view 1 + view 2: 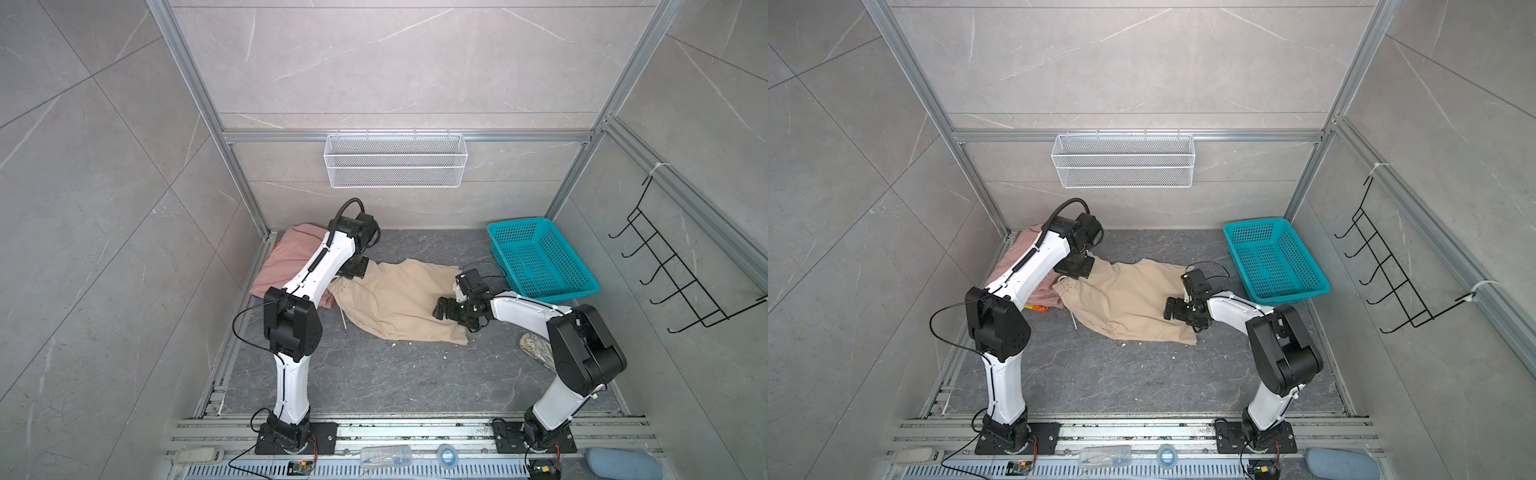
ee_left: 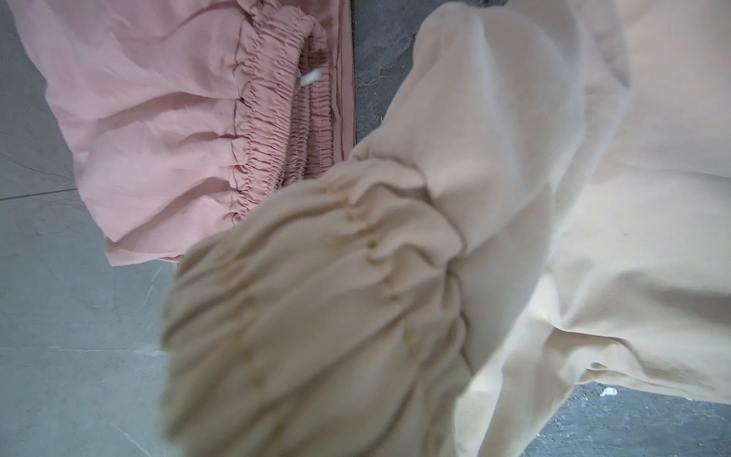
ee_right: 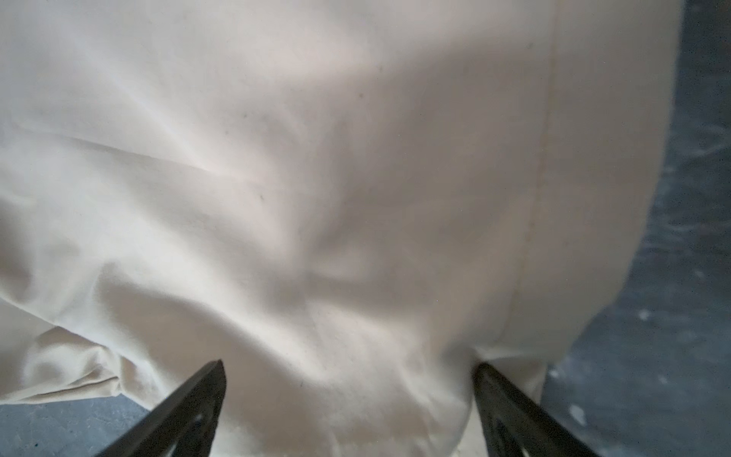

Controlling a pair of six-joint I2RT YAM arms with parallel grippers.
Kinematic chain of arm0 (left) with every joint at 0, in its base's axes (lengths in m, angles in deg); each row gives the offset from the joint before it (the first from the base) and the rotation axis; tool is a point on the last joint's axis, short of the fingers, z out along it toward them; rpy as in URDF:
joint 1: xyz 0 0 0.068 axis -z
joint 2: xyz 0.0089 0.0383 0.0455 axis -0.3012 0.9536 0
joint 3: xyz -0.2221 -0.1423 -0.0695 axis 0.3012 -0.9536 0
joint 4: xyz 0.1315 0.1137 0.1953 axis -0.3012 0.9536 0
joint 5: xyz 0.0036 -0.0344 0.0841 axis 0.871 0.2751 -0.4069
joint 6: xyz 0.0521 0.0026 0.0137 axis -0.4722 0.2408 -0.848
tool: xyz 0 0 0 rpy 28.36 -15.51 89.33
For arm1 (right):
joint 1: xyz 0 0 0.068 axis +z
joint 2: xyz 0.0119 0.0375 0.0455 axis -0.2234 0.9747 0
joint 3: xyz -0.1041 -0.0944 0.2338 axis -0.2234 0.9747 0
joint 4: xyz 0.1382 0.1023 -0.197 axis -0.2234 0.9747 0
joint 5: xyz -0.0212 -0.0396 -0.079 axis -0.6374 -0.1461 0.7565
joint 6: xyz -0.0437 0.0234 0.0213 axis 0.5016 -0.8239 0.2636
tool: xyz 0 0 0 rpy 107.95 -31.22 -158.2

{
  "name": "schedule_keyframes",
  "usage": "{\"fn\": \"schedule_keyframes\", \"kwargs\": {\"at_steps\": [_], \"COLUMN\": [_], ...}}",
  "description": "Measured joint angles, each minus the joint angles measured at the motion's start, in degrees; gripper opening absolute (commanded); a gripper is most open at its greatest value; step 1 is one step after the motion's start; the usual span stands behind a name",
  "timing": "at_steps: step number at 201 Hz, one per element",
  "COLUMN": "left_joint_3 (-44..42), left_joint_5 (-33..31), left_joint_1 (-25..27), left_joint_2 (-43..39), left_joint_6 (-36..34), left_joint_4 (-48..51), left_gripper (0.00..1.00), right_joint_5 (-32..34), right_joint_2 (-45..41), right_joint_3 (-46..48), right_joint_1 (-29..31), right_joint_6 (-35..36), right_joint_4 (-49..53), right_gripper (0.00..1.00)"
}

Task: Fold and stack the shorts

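Your left arm (image 1: pixel 316 269) is arched, elbow high, wrist pointing straight down at the back left. The left hand (image 1: pixel 353 269) is pressed together, pinching the gathered waistband (image 2: pixel 316 257) of the beige shorts (image 1: pixel 399 299), which bunches up close to the left wrist camera. Your right arm (image 1: pixel 523 311) reaches in low toward the middle, right hand (image 1: pixel 441 308) spread wide, fingers (image 3: pixel 209 383) either side of the leg-end fabric of the same shorts. They lie spread across the middle of the tabletop (image 1: pixel 374 374), waistband end against the pink shorts (image 1: pixel 286 257) in the back-left corner.
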Motion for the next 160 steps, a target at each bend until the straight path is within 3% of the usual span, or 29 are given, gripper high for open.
{"fn": "schedule_keyframes", "kwargs": {"at_steps": [50, 86, 126, 160], "left_joint_3": [14.3, 21.1, 25.9, 25.0], "left_joint_5": [1.8, 7.9, 15.9, 22.5], "left_joint_1": [3.1, 5.7, 7.0, 7.1], "left_joint_2": [3.6, 7.1, 13.7, 15.9], "left_joint_6": [2.2, 6.1, 11.4, 15.4], "left_joint_4": [6.9, 7.8, 7.7, 6.1], "left_gripper": [0.0, 0.01, 0.04, 0.09], "right_joint_5": [1.8, 2.6, 3.0, 3.1], "right_joint_2": [3.2, 4.7, 5.7, 5.9], "right_joint_3": [-3.3, -4.7, -5.6, -5.6], "right_joint_1": [4.0, 6.4, 7.9, 8.3], "right_joint_6": [-1.4, -2.5, -2.9, -3.0], "right_joint_4": [-1.5, -2.7, -3.8, -4.4], "right_gripper": [0.99, 0.99, 0.99, 1.0]}}
